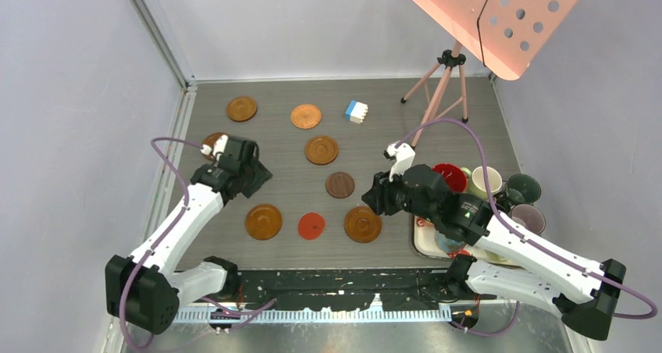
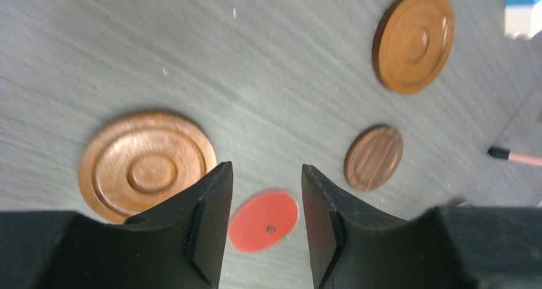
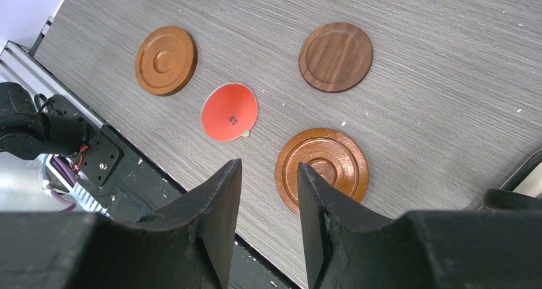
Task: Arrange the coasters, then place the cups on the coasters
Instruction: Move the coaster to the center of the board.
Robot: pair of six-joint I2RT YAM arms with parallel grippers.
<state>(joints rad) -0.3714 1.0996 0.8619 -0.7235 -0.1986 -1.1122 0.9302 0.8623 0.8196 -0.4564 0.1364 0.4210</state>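
Note:
Several round coasters lie spread on the grey table: brown ones [image 1: 242, 108] [image 1: 306, 116] [image 1: 322, 150], a dark brown one [image 1: 339, 185], a ringed one [image 1: 263, 222], a red one [image 1: 311, 226] and another ringed one [image 1: 363, 224]. One more coaster [image 1: 209, 143] shows partly behind the left arm. My left gripper [image 1: 259, 175] hovers open and empty above the table, with the red coaster [image 2: 263, 220] seen between its fingers. My right gripper [image 1: 373, 197] is open and empty above the ringed coaster [image 3: 322, 169]. Cups cluster at the right: red [image 1: 450, 177], cream [image 1: 485, 181], dark green [image 1: 521, 187].
A white tray [image 1: 425, 244] lies under the right arm beside the cups. A blue-and-white block [image 1: 356, 112] sits at the back. A tripod stand [image 1: 445, 80] with a pink perforated panel rises at the back right. Walls close in the left and right sides.

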